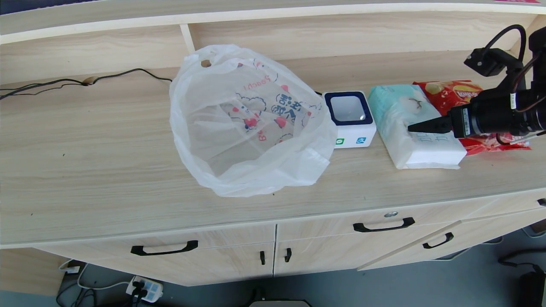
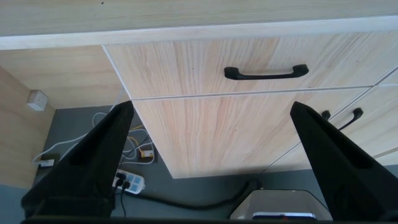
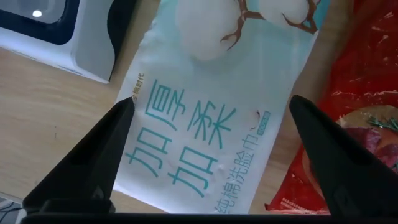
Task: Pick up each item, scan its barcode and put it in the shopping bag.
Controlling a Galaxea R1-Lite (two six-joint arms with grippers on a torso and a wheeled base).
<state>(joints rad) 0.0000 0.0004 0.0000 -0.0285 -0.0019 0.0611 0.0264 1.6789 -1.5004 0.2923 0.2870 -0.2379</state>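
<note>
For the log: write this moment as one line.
right gripper open above tissue pack | left gripper open by drawers

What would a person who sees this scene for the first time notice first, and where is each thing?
The large white shopping bag stands open in the middle of the wooden counter. To its right sit a small white scanner, then a pale blue tissue pack beside a red chip bag. The right gripper hangs open over the tissue pack.

A black cable (image 1: 111, 75) trails across the far left of the wooden counter (image 1: 85, 170). Below are drawers (image 1: 239, 238) with black handles (image 1: 166, 251) and a power strip (image 1: 147, 289) on the floor (image 1: 426, 285).
</note>
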